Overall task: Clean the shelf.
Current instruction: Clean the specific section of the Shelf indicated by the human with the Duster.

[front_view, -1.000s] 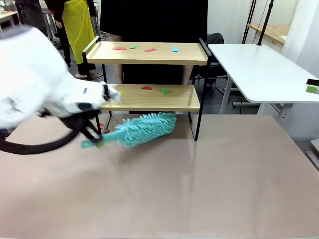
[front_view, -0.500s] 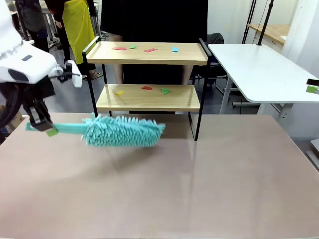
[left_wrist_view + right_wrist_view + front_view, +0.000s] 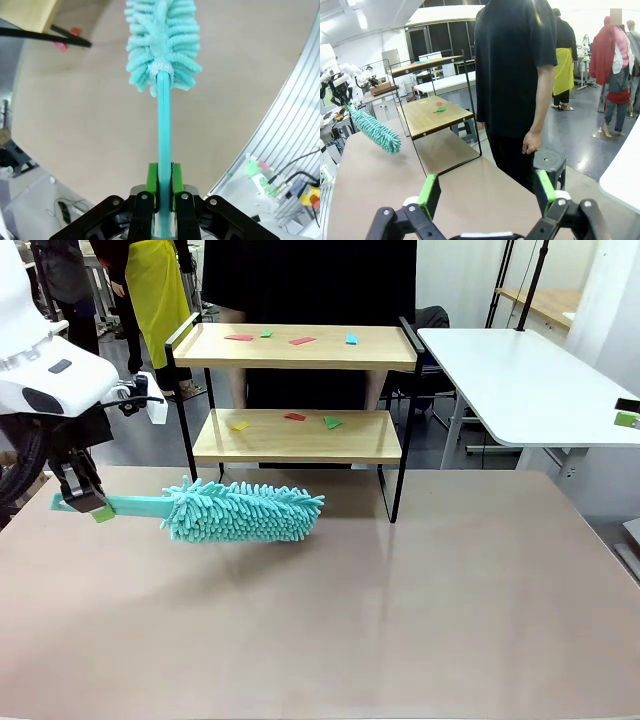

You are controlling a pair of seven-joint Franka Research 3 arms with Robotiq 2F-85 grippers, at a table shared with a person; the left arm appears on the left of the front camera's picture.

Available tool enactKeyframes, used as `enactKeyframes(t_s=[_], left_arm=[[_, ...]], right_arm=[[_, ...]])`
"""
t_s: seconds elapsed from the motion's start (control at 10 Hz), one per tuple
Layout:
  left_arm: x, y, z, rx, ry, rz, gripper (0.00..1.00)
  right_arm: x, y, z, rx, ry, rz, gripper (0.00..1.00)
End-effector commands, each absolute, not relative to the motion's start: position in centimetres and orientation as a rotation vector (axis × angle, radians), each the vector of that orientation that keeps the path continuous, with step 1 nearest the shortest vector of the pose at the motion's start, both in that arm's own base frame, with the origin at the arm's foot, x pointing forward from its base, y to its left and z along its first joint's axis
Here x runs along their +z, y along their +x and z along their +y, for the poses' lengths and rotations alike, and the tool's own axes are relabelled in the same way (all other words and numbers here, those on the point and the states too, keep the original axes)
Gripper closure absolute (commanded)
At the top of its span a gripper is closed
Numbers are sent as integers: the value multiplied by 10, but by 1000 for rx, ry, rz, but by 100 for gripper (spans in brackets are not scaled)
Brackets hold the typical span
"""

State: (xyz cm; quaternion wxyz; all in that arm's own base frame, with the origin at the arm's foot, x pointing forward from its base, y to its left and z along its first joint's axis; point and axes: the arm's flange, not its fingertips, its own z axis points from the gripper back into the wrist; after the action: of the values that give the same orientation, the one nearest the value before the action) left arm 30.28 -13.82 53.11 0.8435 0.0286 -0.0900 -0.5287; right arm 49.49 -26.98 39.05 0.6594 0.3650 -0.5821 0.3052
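Left gripper [image 3: 83, 502] is clamped shut on the far end of the flat handle of a teal duster [image 3: 245, 512]; in the left wrist view the green pads [image 3: 151, 176] pinch the handle edge-on, with the fluffy head straight out ahead. Duster lies roughly level, low over the brown table [image 3: 420, 620], its head in front of the left legs of the shelf [image 3: 300, 452]; whether the fibres touch the table cannot be told from the front view. Right gripper [image 3: 487, 192] hangs wide open, holding nothing, well away from the work. Shelf stands at the table's far edge. Both boards carry coloured scraps [image 3: 302, 340], but red ones also lie on the table by the shelf's left leg, so cleaning appears already begun. Risks, as a judgement: the grip sits at the very end of a long handle, so any snag may twist the duster in the pads. The head must rise past the black frame and side rail, and could hook a leg and drag the light rack. The lower tier offers little room under the upper board. Scraps swept rearward would fall toward the person [image 3: 310, 280] standing just behind the shelf. A white table [image 3: 530, 380] stands to the right, clear of the path.
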Motion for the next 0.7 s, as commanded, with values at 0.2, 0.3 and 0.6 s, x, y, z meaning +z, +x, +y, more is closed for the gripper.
enactKeyframes(t_s=[0.2, 0.3, 0.6], left_arm=[[616, 292, -90, -1285, 53, -75, 87], [638, 296, -77, -1360, 84, 29, 87], [678, 290, -50, -1486, 270, 241, 87]], right_arm=[[393, 496, -268, 696, 824, -1319, 0], [393, 496, -268, 696, 824, -1319, 0], [393, 496, -268, 696, 824, -1319, 0]])
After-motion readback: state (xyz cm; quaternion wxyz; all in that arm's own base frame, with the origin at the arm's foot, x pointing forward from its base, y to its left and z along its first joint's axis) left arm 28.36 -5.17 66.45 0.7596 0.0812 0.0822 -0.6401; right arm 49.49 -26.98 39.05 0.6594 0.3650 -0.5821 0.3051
